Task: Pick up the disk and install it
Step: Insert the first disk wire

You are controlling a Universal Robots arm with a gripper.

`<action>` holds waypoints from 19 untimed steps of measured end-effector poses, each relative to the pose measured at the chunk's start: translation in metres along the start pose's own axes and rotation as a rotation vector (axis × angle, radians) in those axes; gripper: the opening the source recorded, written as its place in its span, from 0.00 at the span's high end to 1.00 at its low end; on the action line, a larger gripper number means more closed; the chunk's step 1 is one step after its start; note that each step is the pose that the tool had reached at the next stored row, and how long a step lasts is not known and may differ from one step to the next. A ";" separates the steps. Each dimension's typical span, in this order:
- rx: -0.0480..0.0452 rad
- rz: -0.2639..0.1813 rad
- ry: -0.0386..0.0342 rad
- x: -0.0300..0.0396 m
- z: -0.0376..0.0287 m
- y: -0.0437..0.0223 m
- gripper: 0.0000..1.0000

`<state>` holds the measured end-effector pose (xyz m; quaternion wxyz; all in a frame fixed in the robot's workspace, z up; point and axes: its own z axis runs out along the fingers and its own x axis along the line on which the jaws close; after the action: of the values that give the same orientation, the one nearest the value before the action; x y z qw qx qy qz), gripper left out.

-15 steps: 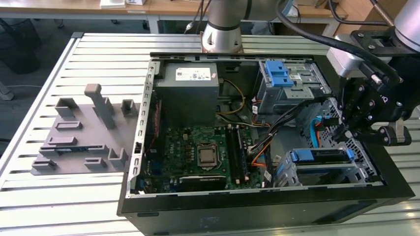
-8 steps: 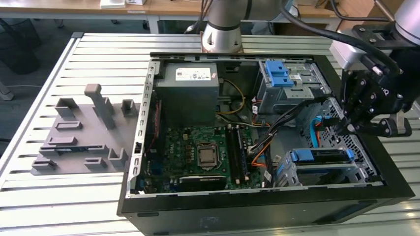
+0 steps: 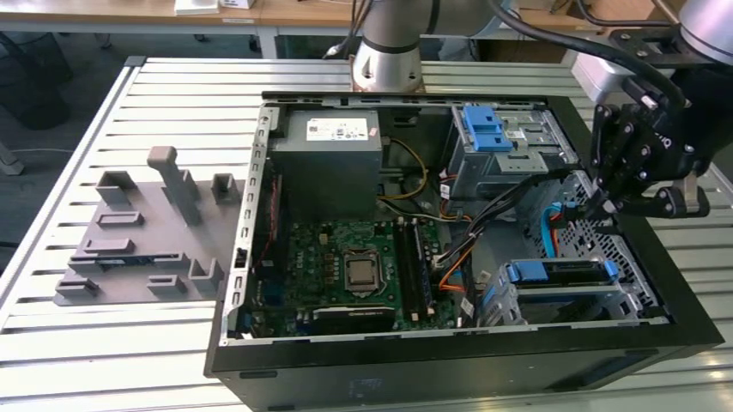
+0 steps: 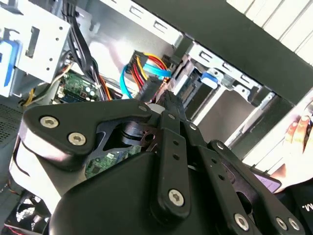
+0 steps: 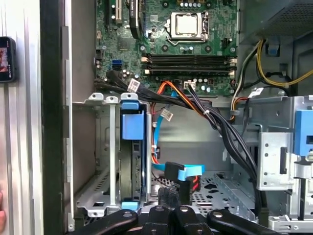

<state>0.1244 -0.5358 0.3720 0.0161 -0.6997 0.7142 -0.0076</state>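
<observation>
The disk [image 3: 558, 273], framed by its blue carrier, sits edge-up in the lower grey drive bay at the front corner of the open computer case [image 3: 458, 360]. In the first wrist view the disk [image 5: 131, 166] stands in that bay with its blue handle on the outside. My gripper [image 3: 600, 206] hangs over the case on the exterior view's right, beside the bay. In both wrist views the gripper [image 5: 169, 196] [image 4: 166, 100] has its fingers close together beside a black cable connector [image 5: 175, 172] that carries a blue tab and a blue cable.
The case holds a grey power-supply box [image 3: 332, 154], a motherboard [image 3: 355, 270], a metal cage with blue latches [image 3: 504, 142] and black cable bundles [image 5: 220, 127]. A grey fixture plate [image 3: 149, 232] lies on the slatted table. A person's hand [image 4: 296, 132] is outside the case wall.
</observation>
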 end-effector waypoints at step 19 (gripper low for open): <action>0.0183 0.000 0.0094 -0.0107 0.0003 0.0042 0.76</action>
<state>0.1205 -0.5250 0.3717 0.0191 -0.6997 0.7140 -0.0174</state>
